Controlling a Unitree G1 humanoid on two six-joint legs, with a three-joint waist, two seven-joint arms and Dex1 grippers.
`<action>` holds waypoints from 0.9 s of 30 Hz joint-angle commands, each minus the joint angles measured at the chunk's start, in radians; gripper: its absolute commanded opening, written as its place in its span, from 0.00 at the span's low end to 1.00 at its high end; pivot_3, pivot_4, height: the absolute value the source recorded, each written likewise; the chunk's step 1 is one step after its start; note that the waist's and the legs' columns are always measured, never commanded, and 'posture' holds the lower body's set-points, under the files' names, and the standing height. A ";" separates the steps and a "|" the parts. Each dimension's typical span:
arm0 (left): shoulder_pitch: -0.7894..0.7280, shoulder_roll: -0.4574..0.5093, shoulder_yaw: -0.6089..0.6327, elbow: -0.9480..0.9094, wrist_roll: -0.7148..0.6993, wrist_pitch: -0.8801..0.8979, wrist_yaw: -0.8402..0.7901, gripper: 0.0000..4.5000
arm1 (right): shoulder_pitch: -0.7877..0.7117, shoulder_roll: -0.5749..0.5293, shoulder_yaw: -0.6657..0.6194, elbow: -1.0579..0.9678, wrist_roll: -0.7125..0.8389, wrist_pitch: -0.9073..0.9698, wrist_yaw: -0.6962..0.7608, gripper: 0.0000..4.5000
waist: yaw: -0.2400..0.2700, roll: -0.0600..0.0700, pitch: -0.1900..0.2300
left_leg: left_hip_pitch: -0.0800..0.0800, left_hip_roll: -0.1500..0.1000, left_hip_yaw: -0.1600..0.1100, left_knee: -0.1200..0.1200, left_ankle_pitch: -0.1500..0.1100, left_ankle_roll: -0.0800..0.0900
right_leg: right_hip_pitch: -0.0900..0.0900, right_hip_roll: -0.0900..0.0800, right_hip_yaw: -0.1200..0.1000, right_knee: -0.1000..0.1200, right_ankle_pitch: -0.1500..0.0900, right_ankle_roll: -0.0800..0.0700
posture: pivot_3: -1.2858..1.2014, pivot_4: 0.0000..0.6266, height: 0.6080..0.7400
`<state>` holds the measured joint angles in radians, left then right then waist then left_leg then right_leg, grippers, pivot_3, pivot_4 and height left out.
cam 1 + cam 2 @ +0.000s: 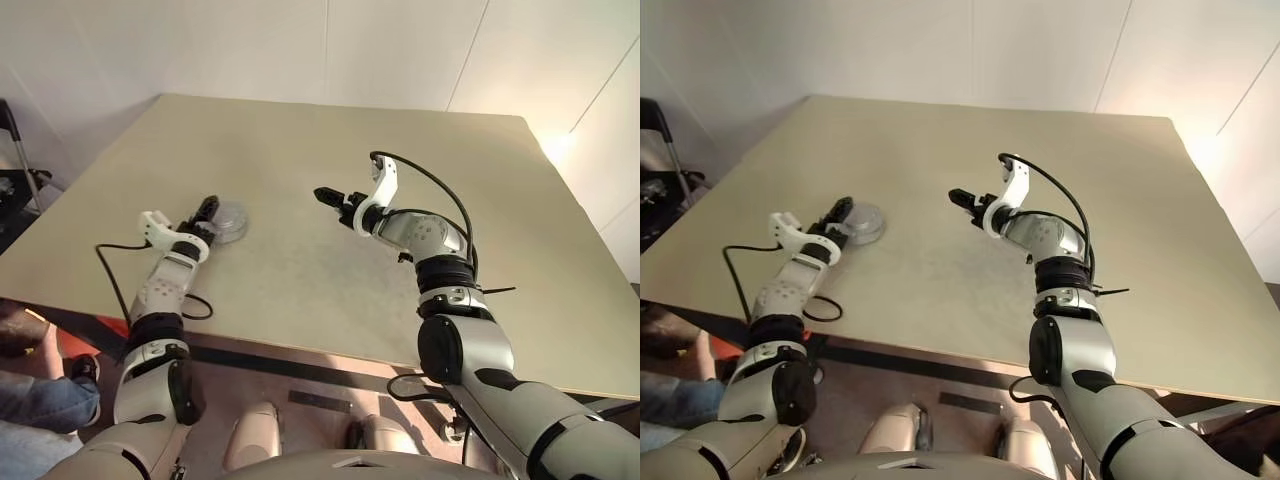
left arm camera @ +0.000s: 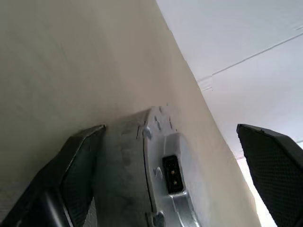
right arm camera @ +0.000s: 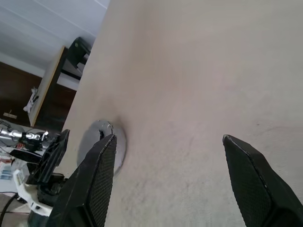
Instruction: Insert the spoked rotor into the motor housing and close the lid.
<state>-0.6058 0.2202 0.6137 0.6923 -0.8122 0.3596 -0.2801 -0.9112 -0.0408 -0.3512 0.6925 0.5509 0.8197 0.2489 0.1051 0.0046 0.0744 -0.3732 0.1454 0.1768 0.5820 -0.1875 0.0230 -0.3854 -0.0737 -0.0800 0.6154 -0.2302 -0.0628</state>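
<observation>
The round silver-grey metal motor housing (image 1: 228, 221) lies on the beige desk (image 1: 300, 150) at the left, between the left claw's (image 1: 207, 213) spread fingers. The right claw (image 1: 322, 196) hovers mid-desk, fingers apart and empty.

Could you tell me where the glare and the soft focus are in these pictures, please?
Left eye view: bright glare washes out the table's far right corner. Left wrist view: the left gripper fingers are soft and dark at close range, and the motor housing between them is slightly blurred. Right wrist view: the right gripper fingers are likewise soft.
</observation>
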 commanded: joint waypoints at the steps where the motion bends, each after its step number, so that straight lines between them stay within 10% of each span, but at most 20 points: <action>1: -0.053 0.096 0.030 0.026 0.029 -0.084 -0.037 0.99 | -0.037 -0.022 0.020 0.014 0.002 0.019 0.053 0.90 | -0.002 0.000 0.000 | 0.000 0.000 0.000 0.000 0.000 0.000 | 0.000 0.000 0.000 0.001 0.000 0.000 | 0.52 0.00 1.00; 6: -0.051 0.119 -0.038 -0.002 0.116 -0.158 -0.084 0.99 | 0.018 -0.057 0.178 -0.069 -0.128 -0.143 0.151 0.90 | 0.008 0.000 0.000 | -0.001 0.000 0.000 0.001 0.000 0.000 | 0.000 0.000 0.000 0.001 0.000 0.000 | 0.52 0.00 1.00; 15: 0.281 0.106 -0.599 -0.550 0.469 -0.200 -0.342 0.99 | 0.262 -0.448 0.387 -0.216 -0.369 -0.609 0.546 0.90 | 0.045 -0.002 0.000 | -0.012 -0.001 0.000 0.017 -0.010 0.015 | 0.000 -0.003 0.001 -0.001 0.000 0.008 | 0.52 0.00 1.00; 27: 0.268 0.132 -0.592 -0.512 0.514 -0.237 -0.352 0.99 | 0.259 -0.538 0.361 -0.077 -0.418 -0.706 0.586 0.90 | -0.009 0.000 0.000 | 0.008 0.003 0.000 0.018 -0.008 0.014 | 0.015 0.000 0.000 0.003 -0.002 0.006 | 0.52 0.00 1.00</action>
<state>-0.3157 0.3474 -0.0015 0.1837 -0.3047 0.1481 -0.6296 -0.6122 -0.5829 0.0197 0.6231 0.1360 0.1411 0.8372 0.0957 0.0044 0.0745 -0.3657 0.1487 0.1771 0.6010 -0.1959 0.0368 -0.3701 -0.0732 -0.0797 0.6181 -0.2294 -0.0621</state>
